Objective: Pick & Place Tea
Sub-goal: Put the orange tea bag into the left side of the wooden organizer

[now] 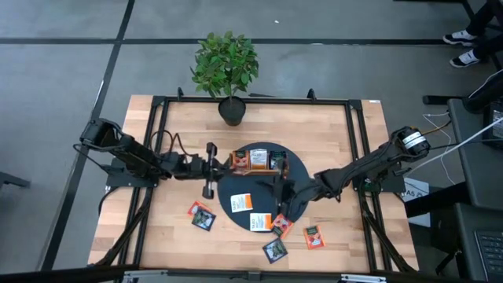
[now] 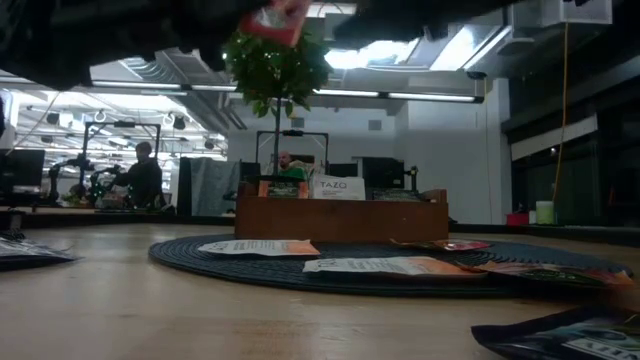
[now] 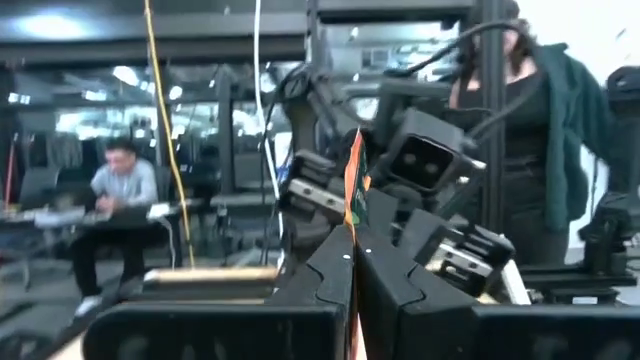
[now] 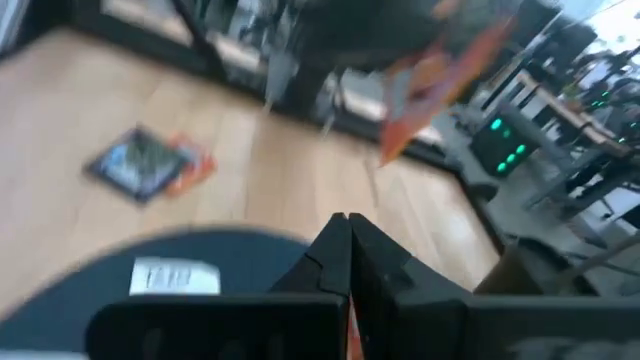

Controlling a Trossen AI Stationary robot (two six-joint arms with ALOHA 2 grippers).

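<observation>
An open-plan lab: strip lights (image 2: 440, 97), monitors (image 2: 20, 168), people at desks (image 3: 115, 195)

We see the tea as small flat square sachets, scattered. Two white sachets (image 1: 242, 203) lie flat on the dark round mat, one nearer than the other. An orange sachet (image 1: 281, 226) rests at the mat's near right edge. On the bare wood to the near left lies an orange and dark sachet (image 1: 202, 215); near right lie a dark sachet (image 1: 275, 250) and an orange one (image 1: 313, 236). More sachets (image 2: 333, 187) stand upright in the wooden tray. One orange sachet (image 3: 351, 185) is held edge-on, pinched upright above the table.
</observation>
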